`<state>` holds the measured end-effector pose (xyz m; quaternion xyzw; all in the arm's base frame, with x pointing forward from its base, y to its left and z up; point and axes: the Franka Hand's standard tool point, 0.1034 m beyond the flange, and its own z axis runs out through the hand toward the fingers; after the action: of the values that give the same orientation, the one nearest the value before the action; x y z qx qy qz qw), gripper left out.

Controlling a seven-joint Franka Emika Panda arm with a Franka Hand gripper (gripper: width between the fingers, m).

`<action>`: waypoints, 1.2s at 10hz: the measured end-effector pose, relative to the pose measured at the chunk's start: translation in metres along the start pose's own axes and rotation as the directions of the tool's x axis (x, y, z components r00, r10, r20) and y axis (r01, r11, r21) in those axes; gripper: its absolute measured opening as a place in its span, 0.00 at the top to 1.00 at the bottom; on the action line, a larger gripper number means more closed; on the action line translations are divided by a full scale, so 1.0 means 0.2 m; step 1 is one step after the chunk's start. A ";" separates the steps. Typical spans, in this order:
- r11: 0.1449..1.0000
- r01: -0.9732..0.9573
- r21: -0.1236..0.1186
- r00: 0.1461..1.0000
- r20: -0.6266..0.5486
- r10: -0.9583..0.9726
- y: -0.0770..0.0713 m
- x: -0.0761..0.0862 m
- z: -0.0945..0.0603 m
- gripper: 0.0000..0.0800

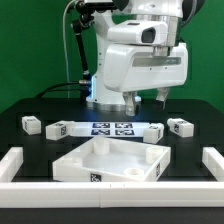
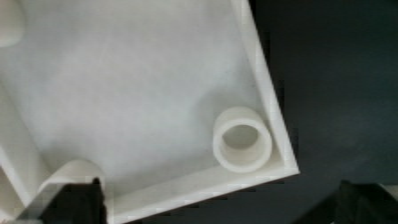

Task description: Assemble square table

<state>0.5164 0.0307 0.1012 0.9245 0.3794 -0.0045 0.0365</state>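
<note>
The white square table panel lies rim-up on the black table at the front centre. Two chunky white legs lie to its far left in the exterior view. Two more legs lie to its far right. My gripper hangs open and empty above the back of the panel, near the marker board. In the wrist view the panel's inside fills most of the picture, with a round corner socket. My gripper is open, its dark fingertips standing wide apart over the panel's corner.
Long white border bars stand at the exterior view's left, right and along the front. The robot's white body rises behind the marker board. Green walls close the back.
</note>
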 end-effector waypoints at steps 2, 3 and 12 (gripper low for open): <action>1.000 0.000 0.000 1.000 0.000 0.000 0.00 0.00 0.00 0.19; 1.000 0.000 0.001 1.000 0.000 0.000 0.00 0.00 0.00 0.19; 0.974 0.210 -0.084 0.968 -0.120 -0.219 0.02 -0.06 0.12 0.19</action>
<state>0.5113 0.0190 0.0776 0.8746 0.4785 0.0645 0.0440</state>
